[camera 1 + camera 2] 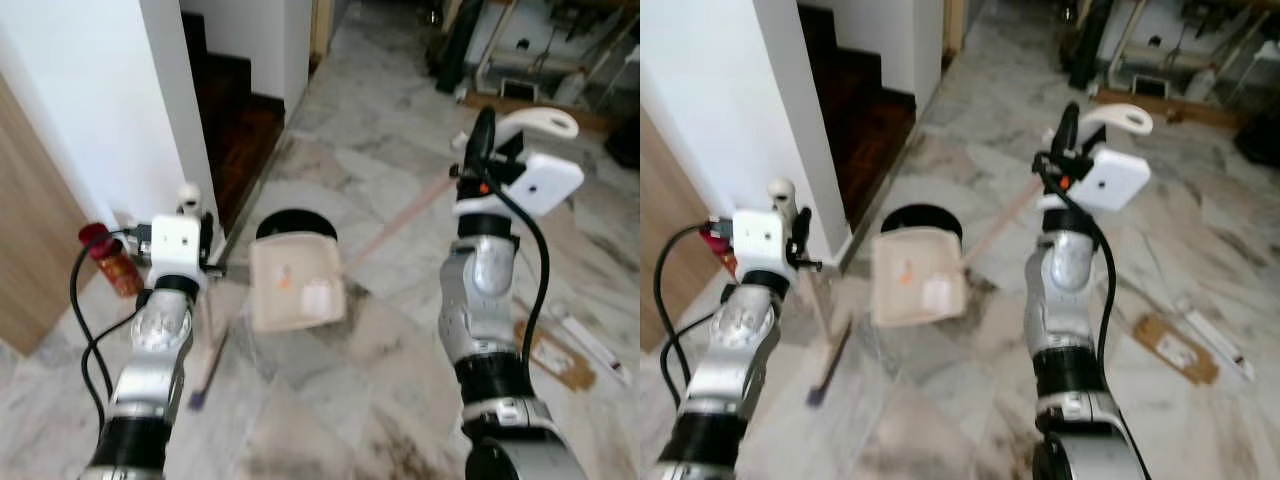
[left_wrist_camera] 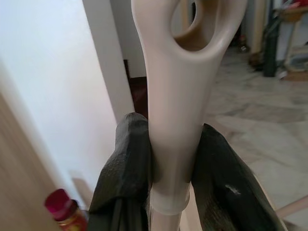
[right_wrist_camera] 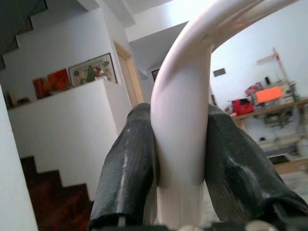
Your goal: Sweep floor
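Sweeping looks nearly done: left gripper [image 2: 168,159] clamped on the broom handle [image 2: 180,96], right gripper [image 3: 183,159] clamped on the dustpan handle [image 3: 185,106], dustpan [image 1: 296,280] beside the stairs [image 1: 235,120].

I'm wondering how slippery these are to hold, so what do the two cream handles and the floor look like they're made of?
Handle in the left hand: looks like moulded plastic, smooth with a soft sheen and a cast loop at the top.
Handle in the right hand: seemingly the same glossy cream plastic, with bright highlights on its curve.
Floor: probably polished marble or marble-look tile, grey-veined with straight joints.
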Motion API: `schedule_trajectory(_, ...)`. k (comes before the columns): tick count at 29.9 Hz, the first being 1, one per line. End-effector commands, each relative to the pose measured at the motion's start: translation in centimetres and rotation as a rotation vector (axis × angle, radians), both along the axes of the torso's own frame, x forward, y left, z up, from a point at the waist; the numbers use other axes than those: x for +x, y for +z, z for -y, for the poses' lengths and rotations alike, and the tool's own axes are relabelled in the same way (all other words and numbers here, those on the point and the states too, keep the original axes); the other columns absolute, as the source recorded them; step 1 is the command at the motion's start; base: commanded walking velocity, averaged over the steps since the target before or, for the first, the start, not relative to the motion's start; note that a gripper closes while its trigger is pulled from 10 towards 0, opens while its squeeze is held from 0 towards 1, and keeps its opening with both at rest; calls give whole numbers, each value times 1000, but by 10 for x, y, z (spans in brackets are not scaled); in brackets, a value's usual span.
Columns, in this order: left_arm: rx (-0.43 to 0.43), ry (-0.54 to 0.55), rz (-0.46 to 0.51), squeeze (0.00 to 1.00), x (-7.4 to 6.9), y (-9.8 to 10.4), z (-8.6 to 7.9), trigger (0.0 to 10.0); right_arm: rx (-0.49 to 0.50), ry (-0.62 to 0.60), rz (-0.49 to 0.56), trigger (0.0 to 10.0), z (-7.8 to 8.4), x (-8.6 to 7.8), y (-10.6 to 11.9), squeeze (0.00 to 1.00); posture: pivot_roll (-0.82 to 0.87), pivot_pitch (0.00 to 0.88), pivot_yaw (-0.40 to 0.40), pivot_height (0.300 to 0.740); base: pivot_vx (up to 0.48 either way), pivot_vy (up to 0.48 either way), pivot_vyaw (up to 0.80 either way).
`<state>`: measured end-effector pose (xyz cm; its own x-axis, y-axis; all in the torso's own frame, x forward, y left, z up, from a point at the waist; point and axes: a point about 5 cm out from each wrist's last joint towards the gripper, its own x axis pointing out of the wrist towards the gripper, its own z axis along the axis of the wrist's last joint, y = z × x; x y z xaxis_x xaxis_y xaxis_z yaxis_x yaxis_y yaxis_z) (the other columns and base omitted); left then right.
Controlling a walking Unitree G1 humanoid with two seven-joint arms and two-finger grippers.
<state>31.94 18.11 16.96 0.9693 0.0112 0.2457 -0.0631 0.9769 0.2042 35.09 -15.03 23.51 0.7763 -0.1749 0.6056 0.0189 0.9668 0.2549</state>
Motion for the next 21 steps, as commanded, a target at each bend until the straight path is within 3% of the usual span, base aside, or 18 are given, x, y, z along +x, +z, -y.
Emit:
schedule_trajectory(1, -4, -29, 62, 0, 0, 13, 9, 10000, -6, -32, 80, 10000, 9, -5, 17, 0, 138, 37, -36, 740, 371, 0, 406)
schedule_trajectory(4, -5, -28, 63, 0, 0, 13, 9, 10000, -7, -30, 81, 10000, 9, -5, 17, 0, 138, 37, -36, 740, 375, 0, 444)
schedule_trajectory(21, -5, -26, 68, 0, 1, 13, 9, 10000, 12, -15, 99, 10000, 8, -6, 22, 0, 136, 30, -41, 740, 373, 0, 0)
